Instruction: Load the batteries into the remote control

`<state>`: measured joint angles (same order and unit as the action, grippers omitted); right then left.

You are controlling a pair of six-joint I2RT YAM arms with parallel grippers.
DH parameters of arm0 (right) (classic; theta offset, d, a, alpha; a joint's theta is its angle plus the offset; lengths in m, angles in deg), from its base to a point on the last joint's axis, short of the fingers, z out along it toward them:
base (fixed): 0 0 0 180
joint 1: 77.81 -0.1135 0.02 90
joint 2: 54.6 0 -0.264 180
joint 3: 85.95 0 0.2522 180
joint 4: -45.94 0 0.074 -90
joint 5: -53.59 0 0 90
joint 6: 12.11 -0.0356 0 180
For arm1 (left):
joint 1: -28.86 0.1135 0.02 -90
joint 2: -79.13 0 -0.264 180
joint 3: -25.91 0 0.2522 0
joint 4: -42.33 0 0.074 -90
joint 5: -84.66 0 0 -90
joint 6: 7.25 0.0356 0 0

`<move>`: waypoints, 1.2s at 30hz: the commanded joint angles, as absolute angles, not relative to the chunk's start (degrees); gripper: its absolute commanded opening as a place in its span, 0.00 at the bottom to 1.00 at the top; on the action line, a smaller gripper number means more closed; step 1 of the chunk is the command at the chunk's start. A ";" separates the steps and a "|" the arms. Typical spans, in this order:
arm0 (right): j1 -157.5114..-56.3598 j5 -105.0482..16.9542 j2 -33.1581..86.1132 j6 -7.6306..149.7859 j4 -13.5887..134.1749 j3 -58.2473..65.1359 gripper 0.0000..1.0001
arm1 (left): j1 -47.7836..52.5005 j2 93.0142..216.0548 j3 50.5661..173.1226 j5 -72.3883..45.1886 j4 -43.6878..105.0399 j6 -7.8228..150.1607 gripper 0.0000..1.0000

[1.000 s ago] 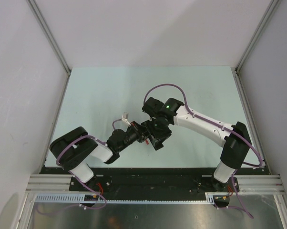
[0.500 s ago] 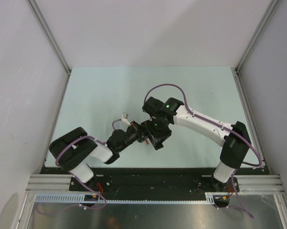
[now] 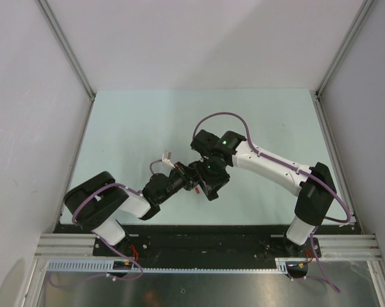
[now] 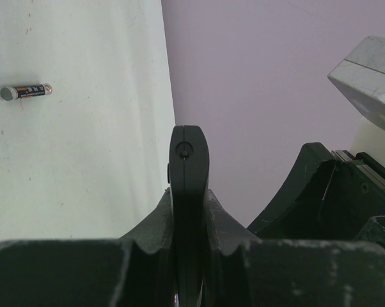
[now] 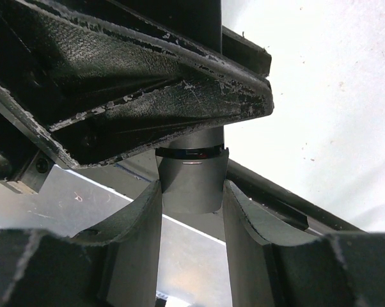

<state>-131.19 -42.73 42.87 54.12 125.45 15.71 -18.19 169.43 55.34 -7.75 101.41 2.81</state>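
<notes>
My left gripper [image 4: 189,195] is shut on the remote control [image 4: 189,150], a slim black bar seen edge on that sticks up between the fingers. In the right wrist view the remote's grey rounded end [image 5: 191,182] sits between my right gripper's [image 5: 191,203] fingertips, which press on both its sides; the left gripper's black fingers [image 5: 148,77] are just above. In the top view both grippers, left [image 3: 192,180] and right [image 3: 209,185], meet mid-table. One battery [image 4: 26,92], black and orange with a grey cap, lies alone on the table. Other batteries are out of view.
The pale green table [image 3: 128,128] is walled by grey panels on three sides. Its edge [image 4: 169,96] meets the wall far from the remote. A metal rail [image 3: 199,243] with the arm bases runs along the near edge.
</notes>
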 commanded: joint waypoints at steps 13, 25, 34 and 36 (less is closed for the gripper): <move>-130.72 -41.33 43.40 54.78 124.73 16.84 0.00 | -19.13 166.49 55.58 -8.06 124.55 1.27 0.00; -130.19 -42.65 44.71 54.78 125.62 17.81 0.00 | -19.13 165.79 55.85 -8.68 124.55 1.54 0.00; -130.02 -42.38 44.54 54.43 125.61 18.78 0.11 | -19.04 166.31 55.50 -7.62 124.55 0.84 0.00; -130.19 -42.47 44.63 54.43 125.79 18.95 0.14 | -18.95 166.75 55.67 -7.71 124.55 0.40 0.00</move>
